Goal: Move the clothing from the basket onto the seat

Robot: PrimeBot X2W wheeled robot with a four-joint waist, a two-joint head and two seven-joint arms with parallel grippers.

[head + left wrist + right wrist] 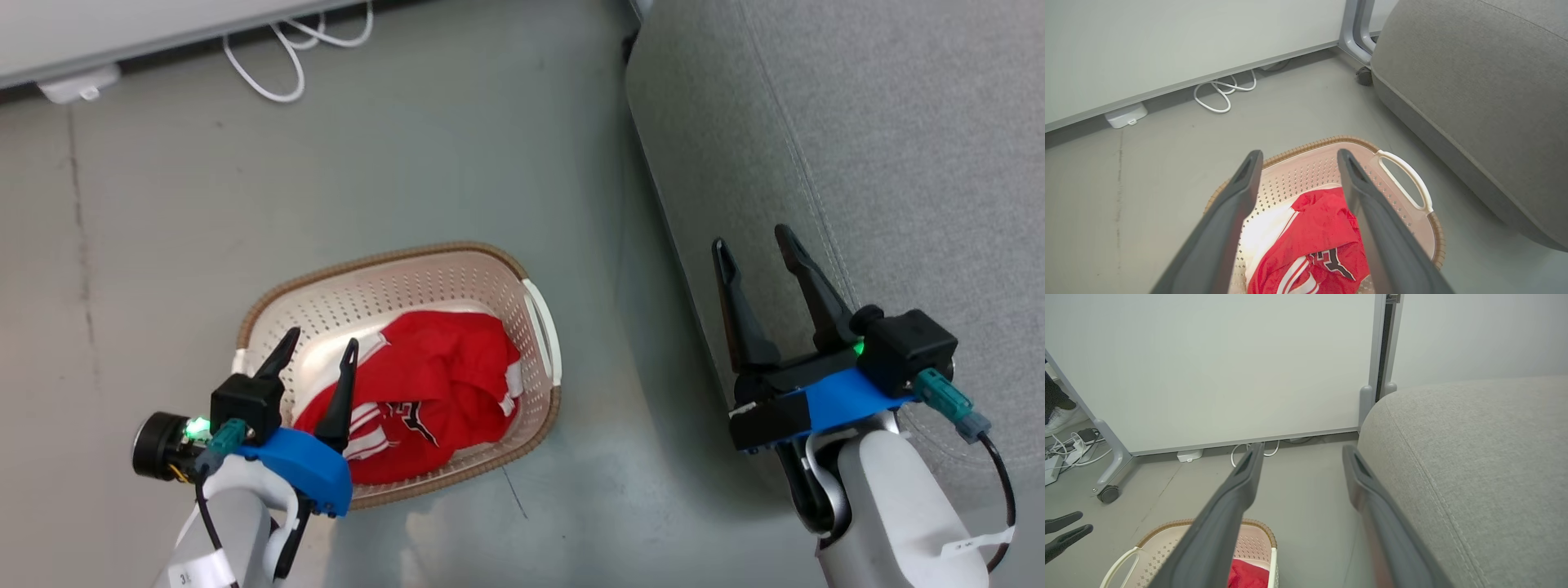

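Red clothing (441, 384) bunched up in the basket (392, 253), down on the floor (408, 147) next to the seat (898, 163).

Basket sits off the seat's left side with a gap between them. The clothing is heaped toward its right end, with white stripes and some dark lettering showing on the near bit. The left end effector (323, 337) hangs over the basket's left half, fingers (1229, 228) apart with nothing in them. From its wrist view the clothing lies lower down between the two, can't tell how far off. The right end effector (751, 237) is over at the seat's edge, spread apart too and holding nothing. White cable (276, 99) loops on the floor by the pale panel (122, 33) at the back.
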